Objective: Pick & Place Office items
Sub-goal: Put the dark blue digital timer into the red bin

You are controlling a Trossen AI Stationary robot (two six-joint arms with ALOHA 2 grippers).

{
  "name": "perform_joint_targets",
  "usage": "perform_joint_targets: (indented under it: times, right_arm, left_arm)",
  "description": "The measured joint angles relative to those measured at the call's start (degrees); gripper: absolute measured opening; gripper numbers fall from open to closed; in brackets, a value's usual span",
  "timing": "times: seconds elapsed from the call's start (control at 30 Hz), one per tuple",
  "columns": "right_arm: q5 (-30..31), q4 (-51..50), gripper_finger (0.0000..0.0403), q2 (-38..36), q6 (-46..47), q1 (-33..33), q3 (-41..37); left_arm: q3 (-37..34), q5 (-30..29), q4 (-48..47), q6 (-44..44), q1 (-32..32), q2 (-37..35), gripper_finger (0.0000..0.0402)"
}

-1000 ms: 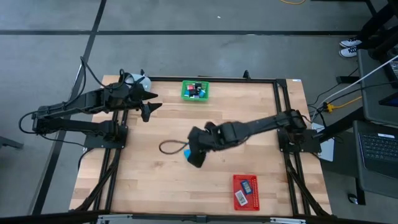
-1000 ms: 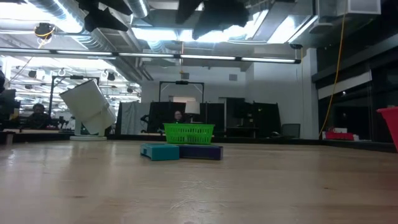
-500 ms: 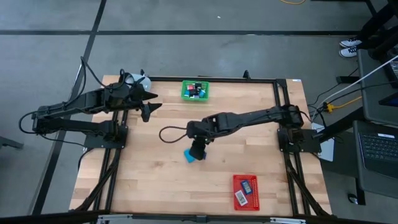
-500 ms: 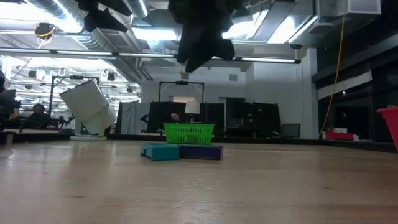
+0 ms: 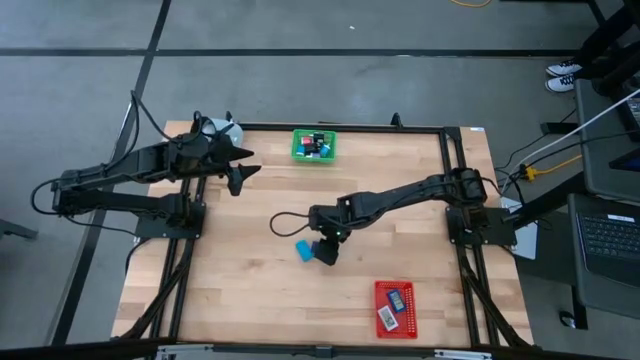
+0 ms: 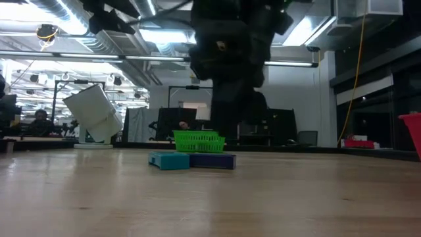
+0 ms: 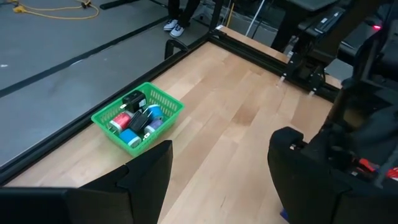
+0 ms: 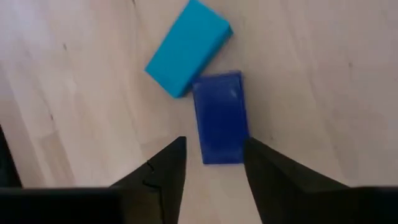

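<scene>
Office items (image 8: 218,117) on pale wood tabletop (image 5: 250,290) beneath empty, parted right pincer (image 8: 211,163); left pincer (image 7: 217,165) likewise parted, dim workshop beyond.

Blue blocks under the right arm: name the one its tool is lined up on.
The dark blue block: it lies between the open right tool's fingers. The light blue block sits farther off, angled, touching its corner.

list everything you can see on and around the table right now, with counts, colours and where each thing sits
light blue block: 1, mid-table, touching the dark blue one
dark blue block: 1, mid-table, in front of the right hand
green tray: 1, far edge, holding small mixed items
red tray: 1, near edge on the right, holding two flat items
tilted device on a stand: 1, white, far left corner
laptop: 1, beside the table, right
left hand: open, waiting at far left
right hand: open, over the dark blue block
</scene>
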Motion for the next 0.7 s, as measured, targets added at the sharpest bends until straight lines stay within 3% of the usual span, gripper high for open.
perform_joint_targets:
  times: [0.43, 0.7]
  right_arm:
    - [2.85, 3.29, 0.0274, 0.00, -1.93, -0.18, -1.15]
    - [5.59, 5.47, 0.0276, 2.33, -3.75, 1.02, -1.01]
  left_arm:
    - [-0.02, -0.24, 0.00, -0.66, 0.00, 2.71, 0.0258]
    - [-0.02, 0.21, -0.01, -0.66, 0.01, 4.29, 0.0258]
